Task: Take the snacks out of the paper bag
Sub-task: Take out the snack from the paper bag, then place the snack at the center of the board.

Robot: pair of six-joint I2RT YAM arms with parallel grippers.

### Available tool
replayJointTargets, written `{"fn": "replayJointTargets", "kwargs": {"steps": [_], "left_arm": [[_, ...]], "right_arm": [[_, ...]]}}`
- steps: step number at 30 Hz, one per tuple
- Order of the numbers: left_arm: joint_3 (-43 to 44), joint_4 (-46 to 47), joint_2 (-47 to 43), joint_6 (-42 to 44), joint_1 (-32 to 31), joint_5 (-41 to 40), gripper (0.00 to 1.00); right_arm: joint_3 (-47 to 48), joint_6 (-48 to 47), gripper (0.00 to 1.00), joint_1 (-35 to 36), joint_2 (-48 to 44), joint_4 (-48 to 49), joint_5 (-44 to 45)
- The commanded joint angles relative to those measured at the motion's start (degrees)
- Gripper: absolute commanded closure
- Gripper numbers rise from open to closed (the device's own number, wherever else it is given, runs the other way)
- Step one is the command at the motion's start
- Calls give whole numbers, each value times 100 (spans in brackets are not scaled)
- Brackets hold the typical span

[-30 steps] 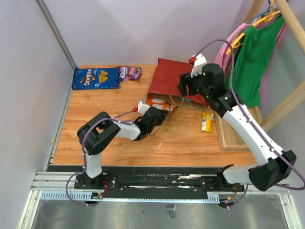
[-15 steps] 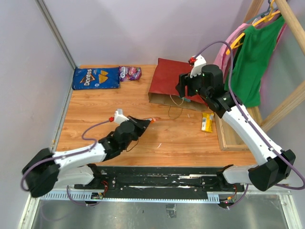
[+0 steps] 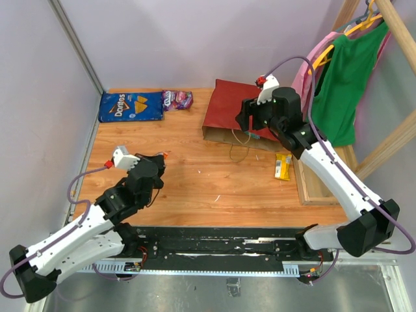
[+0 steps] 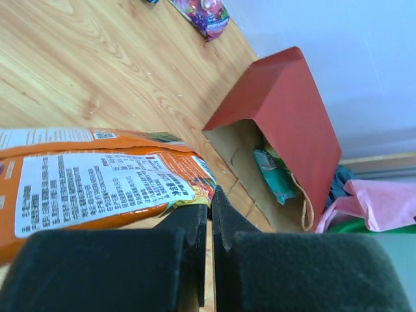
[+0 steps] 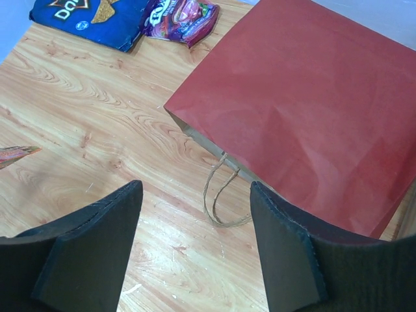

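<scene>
My left claw (image 4: pixel 209 203) is clenched on an orange snack packet (image 4: pixel 97 182) at the frame's lower left. My right claw (image 5: pixel 195 195) hangs spread above the red paper bag (image 5: pixel 305 110), upper right.

Big flat paper bag (image 3: pixel 229 107): red outside, plain brown inside.
Thin twisted paper handle (image 5: pixel 219 195): light brown.
Large shiny Doritos bag (image 3: pixel 130 106): blue, with white letters and yellow triangles.
Small shiny candy bag (image 3: pixel 177 99): purple and pink.
Small shiny orange packet (image 4: pixel 91 182): orange, with a white patch of tiny black writing.
Little crinkly packet in the bag (image 4: pixel 274 175): teal.
Flat snack bar (image 3: pixel 283 166): yellow.
Wooden table top (image 3: pixel 195 188): orange-brown, with wavy lines.
Hanging shirt (image 3: pixel 344 78): green.
Hanging cloth (image 3: pixel 309 65): pink.
</scene>
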Motion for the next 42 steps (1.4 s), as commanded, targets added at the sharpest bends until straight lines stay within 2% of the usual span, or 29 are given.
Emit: {"fn": "replayJointTargets", "kwargs": {"steps": [1,3,5,13,16,18,22,30,34,37,40,42], "left_arm": [[-222,149,-451,1129,206,313,99],[-262,382,-549,1486,240,744,99],[-127,137,-469,1436,242,938,99],[373,-467,99,1775,318,1066,99],[349,35,256,2200,670,2043,99],[398,49,426,2283,832,2413,100],[630,-192,549,2348,856,2363,100],[1153,-991,-39,2109,855,2536,100],[1073,-1242,-406,1763,857,2859,99],[875,-1180,-304,1979,881,2678,99],[679,-567,373,2380,1399,2934,99],[356,446,1066,2617,2313,4253,99]], "right_arm": [[72,109,31,112,33,181,-41],[76,105,31,135,52,176,-34],[63,103,31,154,53,176,-10],[49,114,31,185,118,180,3],[38,110,31,190,125,183,10],[39,97,31,194,115,175,18],[27,53,31,194,82,130,53],[29,46,31,205,15,90,48],[-11,78,31,257,-3,132,48],[-75,122,31,294,40,258,13],[7,123,31,335,210,276,-47],[68,123,31,372,289,301,-66]]}}
